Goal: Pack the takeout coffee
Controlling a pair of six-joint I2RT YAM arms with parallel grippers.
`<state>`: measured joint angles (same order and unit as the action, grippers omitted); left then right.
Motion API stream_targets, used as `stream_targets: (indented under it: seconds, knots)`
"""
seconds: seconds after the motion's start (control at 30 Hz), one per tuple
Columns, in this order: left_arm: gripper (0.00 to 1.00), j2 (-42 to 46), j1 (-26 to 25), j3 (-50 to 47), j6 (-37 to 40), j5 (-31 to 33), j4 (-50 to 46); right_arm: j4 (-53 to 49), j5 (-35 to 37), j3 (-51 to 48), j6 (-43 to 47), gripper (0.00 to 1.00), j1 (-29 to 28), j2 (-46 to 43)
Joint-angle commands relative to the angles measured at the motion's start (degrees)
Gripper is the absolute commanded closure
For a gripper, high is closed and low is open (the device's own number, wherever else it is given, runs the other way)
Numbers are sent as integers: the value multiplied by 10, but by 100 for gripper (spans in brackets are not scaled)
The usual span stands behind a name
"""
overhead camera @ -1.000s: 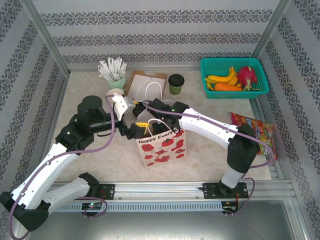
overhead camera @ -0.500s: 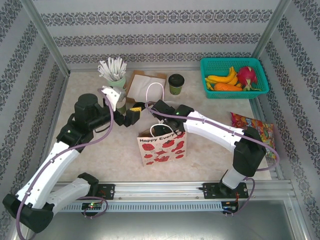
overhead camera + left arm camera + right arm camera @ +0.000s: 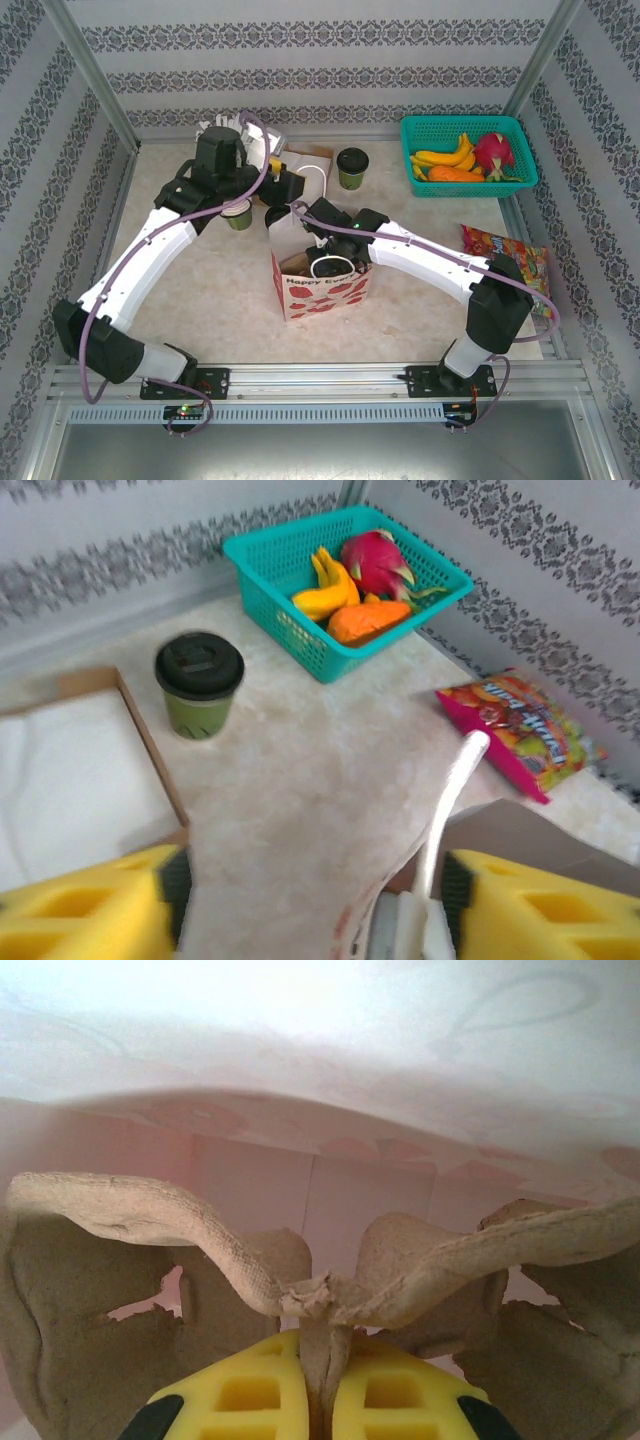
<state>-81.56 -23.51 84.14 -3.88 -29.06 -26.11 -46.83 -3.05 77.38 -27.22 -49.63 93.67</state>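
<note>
Olive-green takeout coffee (image 3: 199,683) stands upright on the worktop (image 3: 300,765), to the right of the left gripper (image 3: 310,890), whose jaws are spread; the right gripper (image 3: 318,1360) pinches the pulp carrier (image 3: 120,1210) inside the bag (image 3: 325,295), so left is nearer.

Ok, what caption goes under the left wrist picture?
Open left gripper beside the bag handle; a lidded green coffee cup, fruit basket and snack packet sit beyond.

White arms (image 3: 150,255) with black joints (image 3: 495,300), purple cables (image 3: 85,345), yellow fingers (image 3: 250,1400).
</note>
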Motion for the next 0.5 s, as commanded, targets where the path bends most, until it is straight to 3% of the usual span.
stream_targets:
  seconds: [0.0,0.23,0.47]
  knots:
    - [51,-17,3,35,-2,-27,-48,-1,2,6,-22,100,3,2]
    - [98,-11,-6,28,-8,-22,-55,-18,19,14,-90,100,9,40]
    - [100,-2,-7,28,-19,-10,-54,-24,7,20,-85,98,13,78]
